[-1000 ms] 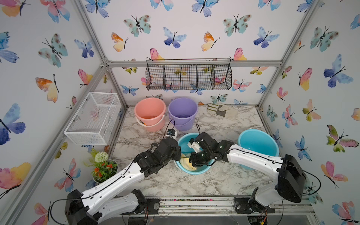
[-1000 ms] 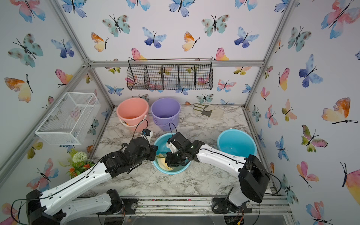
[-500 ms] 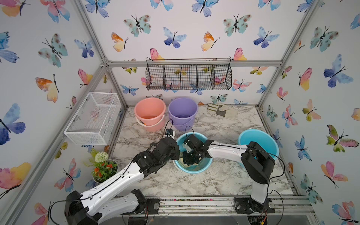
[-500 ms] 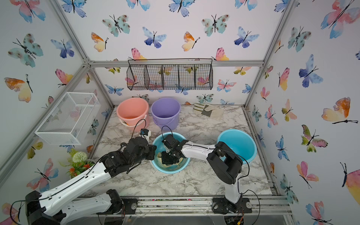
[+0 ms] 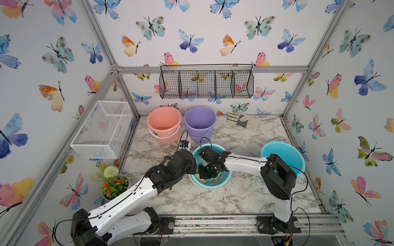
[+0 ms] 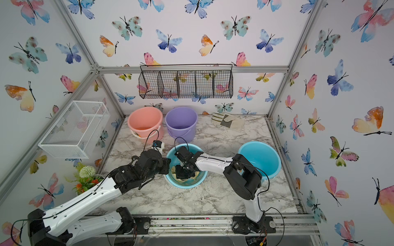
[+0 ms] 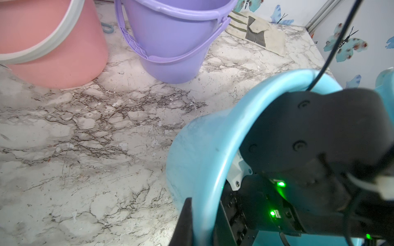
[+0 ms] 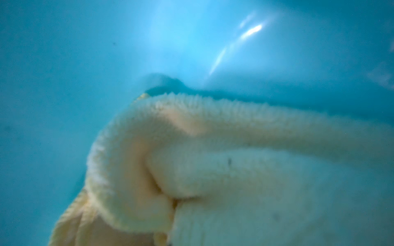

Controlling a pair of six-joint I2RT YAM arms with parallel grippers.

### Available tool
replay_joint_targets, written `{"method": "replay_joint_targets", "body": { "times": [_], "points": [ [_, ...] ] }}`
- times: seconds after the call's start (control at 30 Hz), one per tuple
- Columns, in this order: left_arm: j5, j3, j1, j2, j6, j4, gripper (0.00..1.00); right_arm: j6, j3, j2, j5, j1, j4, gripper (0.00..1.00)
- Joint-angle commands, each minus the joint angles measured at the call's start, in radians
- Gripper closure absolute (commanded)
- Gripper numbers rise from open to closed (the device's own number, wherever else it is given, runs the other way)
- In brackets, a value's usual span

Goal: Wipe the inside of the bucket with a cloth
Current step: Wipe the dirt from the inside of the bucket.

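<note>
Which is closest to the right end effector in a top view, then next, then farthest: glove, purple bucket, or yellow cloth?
1. cloth, gripped by the right end effector inside the blue bucket.
2. purple bucket, just behind.
3. glove, back corner.

No words, labels, brands or numbers can be read in any view. The bucket (image 7: 198, 149) and the cloth (image 8: 234, 170) carry no legible marks.
</note>
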Motion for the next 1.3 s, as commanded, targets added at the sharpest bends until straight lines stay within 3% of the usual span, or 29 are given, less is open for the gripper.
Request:
{"method": "replay_joint_targets", "body": {
  "times": [0.0,0.27,0.57,0.93,1.27],
  "points": [
    [0.032,0.009,-0.011,0.005,-0.015,0.071,1.00,0.004,-0.047,-0.077,-0.036,0.008,-0.044,0.98],
    [0.014,-0.006,-0.011,-0.012,-0.037,0.071,1.00,0.084,-0.111,-0.301,-0.103,0.008,-0.012,0.98],
    [0.030,-0.009,-0.010,-0.003,-0.048,0.080,1.00,0.228,-0.174,-0.435,-0.162,0.008,0.226,0.98],
    [0.046,-0.002,-0.012,0.000,-0.049,0.084,1.00,0.215,-0.179,-0.341,-0.028,0.008,0.297,0.98],
    [0.049,-0.010,-0.012,-0.014,-0.051,0.085,1.00,0.150,-0.169,-0.129,0.059,0.008,0.312,0.98]
  ]
}}
